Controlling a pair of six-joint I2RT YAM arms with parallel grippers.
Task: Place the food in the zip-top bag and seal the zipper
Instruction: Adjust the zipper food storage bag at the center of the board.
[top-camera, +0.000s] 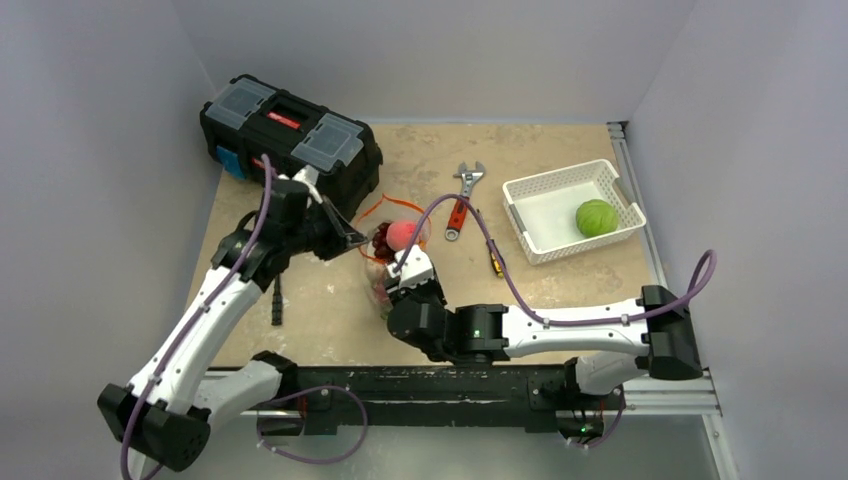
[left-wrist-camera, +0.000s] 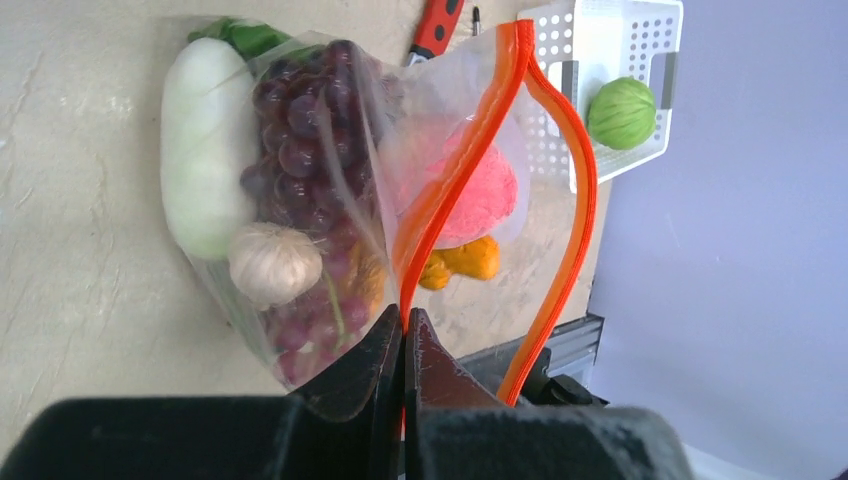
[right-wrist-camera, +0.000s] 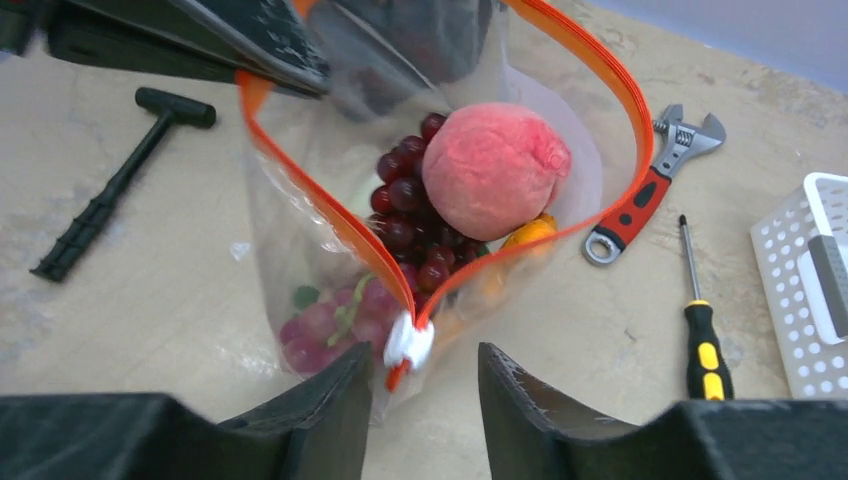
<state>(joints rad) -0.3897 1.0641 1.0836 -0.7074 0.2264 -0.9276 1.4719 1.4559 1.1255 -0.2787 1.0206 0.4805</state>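
Note:
The clear zip-top bag (right-wrist-camera: 300, 250) stands on the table with its mouth gaping; it also shows in the top view (top-camera: 383, 272). Its orange zipper (right-wrist-camera: 620, 95) is unsealed, with a white slider (right-wrist-camera: 408, 343) at the near end. Inside are a pink-red fruit (right-wrist-camera: 497, 170), purple grapes (left-wrist-camera: 300, 150), a white radish (left-wrist-camera: 205, 150), a garlic bulb (left-wrist-camera: 272, 262) and an orange piece (left-wrist-camera: 465, 262). My left gripper (left-wrist-camera: 404, 322) is shut on the zipper strip at the left side of the mouth. My right gripper (right-wrist-camera: 425, 352) is open, its fingers either side of the slider. The green cabbage (top-camera: 596, 217) lies in the basket.
A white slotted basket (top-camera: 535, 195) stands at the right. A red-handled wrench (top-camera: 460, 205) and a yellow-black screwdriver (right-wrist-camera: 705, 335) lie between it and the bag. A black toolbox (top-camera: 290, 135) stands at the back left. A black T-handle tool (right-wrist-camera: 110, 190) lies left of the bag.

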